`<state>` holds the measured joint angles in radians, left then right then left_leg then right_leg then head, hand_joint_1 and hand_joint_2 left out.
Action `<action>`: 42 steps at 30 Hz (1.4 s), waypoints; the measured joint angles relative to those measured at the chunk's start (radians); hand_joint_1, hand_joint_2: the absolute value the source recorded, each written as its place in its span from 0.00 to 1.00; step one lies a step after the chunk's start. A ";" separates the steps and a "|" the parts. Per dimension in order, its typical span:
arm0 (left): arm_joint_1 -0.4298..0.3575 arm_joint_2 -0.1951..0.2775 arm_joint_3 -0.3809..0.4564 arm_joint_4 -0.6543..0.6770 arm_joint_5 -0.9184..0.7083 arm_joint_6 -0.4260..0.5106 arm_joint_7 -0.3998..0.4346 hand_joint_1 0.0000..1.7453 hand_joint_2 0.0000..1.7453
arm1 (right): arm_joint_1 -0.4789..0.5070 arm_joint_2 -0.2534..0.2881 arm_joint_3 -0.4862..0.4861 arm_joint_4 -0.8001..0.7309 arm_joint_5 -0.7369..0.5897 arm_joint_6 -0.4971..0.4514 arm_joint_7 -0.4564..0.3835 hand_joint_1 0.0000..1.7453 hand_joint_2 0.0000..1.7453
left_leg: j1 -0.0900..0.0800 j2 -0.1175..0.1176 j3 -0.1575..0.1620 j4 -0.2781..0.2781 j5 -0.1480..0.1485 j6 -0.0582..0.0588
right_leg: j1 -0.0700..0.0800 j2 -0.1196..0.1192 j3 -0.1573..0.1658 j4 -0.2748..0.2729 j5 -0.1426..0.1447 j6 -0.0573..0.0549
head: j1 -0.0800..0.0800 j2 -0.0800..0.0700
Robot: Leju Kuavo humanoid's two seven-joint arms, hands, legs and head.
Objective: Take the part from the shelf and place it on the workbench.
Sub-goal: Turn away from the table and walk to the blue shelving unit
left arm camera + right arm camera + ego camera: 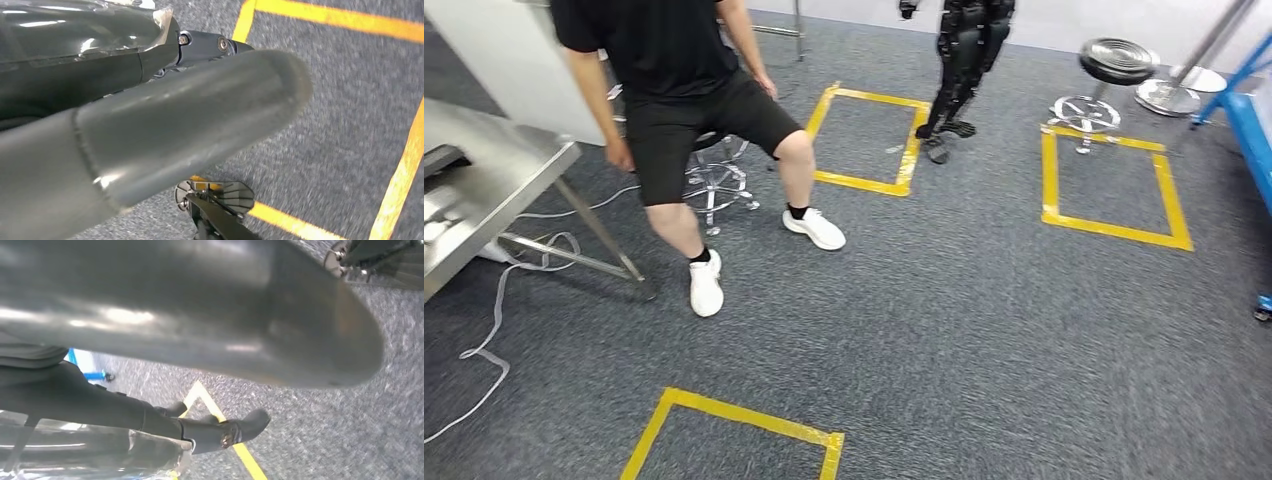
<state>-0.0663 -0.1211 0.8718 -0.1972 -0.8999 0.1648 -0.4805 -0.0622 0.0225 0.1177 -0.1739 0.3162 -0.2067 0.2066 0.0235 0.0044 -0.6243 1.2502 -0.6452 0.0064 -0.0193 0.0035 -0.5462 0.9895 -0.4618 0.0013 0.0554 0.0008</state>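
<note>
The steel workbench [484, 180] stands at the left edge of the head view, its legs on the grey carpet. My left hand [175, 130] hangs over the floor, its thick grey thumb apart from the straight dark fingers [205, 45], with nothing between them. My right hand [200, 305] hangs the same way, thumb apart from the outstretched fingers [210, 430], and holds nothing.
A person [684, 110] in black sits on a wheeled stool [714, 180] beside the workbench, knees bent. Another black robot [964, 60] stands at the back. Yellow tape squares [909, 150] mark the carpet. A white cable [494, 320] trails by the bench; a blue frame [1249, 120] stands right.
</note>
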 joint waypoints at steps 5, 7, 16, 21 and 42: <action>0.001 0.000 0.000 0.000 0.001 0.003 0.002 0.00 0.00 | 0.002 0.001 0.001 0.001 0.005 0.000 0.005 0.00 0.00 | 0.005 -0.040 0.030 -0.116 0.115 0.005 | 0.008 0.078 0.003 0.010 -0.003 0.004 | 0.000 0.000; 0.000 0.000 0.001 0.000 0.002 0.004 0.003 0.00 0.00 | 0.001 0.002 0.002 0.001 0.006 -0.003 0.004 0.00 0.00 | 0.006 -0.065 0.060 -0.193 0.145 0.006 | 0.013 0.100 -0.005 0.018 -0.007 0.013 | 0.000 0.000; 0.001 0.002 0.001 0.000 -0.001 -0.001 -0.006 0.00 0.00 | 0.004 0.007 0.004 0.002 -0.014 -0.012 0.008 0.00 0.00 | -0.006 0.028 0.066 -0.225 0.162 0.047 | 0.004 0.008 -0.163 0.291 -0.127 0.033 | 0.007 0.000; 0.001 0.003 0.008 0.000 0.016 0.034 0.029 0.00 0.00 | 0.009 0.016 0.007 0.002 0.014 -0.012 0.030 0.00 0.00 | -0.009 0.083 0.075 -0.225 0.153 0.034 | 0.001 -0.057 -0.042 0.072 -0.036 0.065 | 0.007 0.000; -0.001 0.019 0.110 -0.001 0.102 0.099 0.026 0.00 0.00 | 0.003 0.076 0.092 0.003 0.119 0.008 0.038 0.00 0.00 | -0.001 -0.036 0.067 -0.220 0.160 0.030 | 0.016 0.091 -0.039 0.037 -0.006 0.029 | -0.001 0.000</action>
<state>-0.0678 -0.1021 0.9822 -0.1979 -0.7978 0.2639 -0.4542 -0.0592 0.0990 0.2100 -0.1710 0.4350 -0.1984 0.2441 0.0220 -0.0314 -0.5577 1.0304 -0.4852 0.0359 -0.0033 0.0944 -0.5853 1.0264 -0.4682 0.0302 0.0544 0.0008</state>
